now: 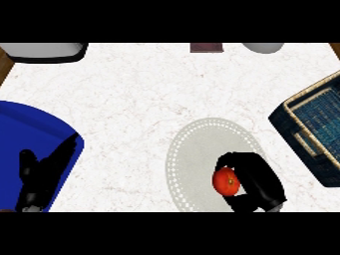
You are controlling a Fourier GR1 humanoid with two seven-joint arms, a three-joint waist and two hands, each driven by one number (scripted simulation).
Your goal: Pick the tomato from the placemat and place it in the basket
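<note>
A red tomato (225, 181) lies on a round pale grey placemat (202, 144) near the lower middle of the head view. My right hand (257, 182) is curled round the tomato from its right side, fingers arching over its top. The dark blue woven basket (312, 144) with a tan rim stands at the right edge, up and to the right of the tomato. My left hand (40, 177) shows at the lower left over a blue tray, fingers pointing up and relaxed, holding nothing.
A large blue tray (10, 134) fills the left side. At the far edge sit a white and black vessel (44, 51), a small dark red item (206, 48) and a white cup (263, 48). Brown floor shows past the white marble counter's corners.
</note>
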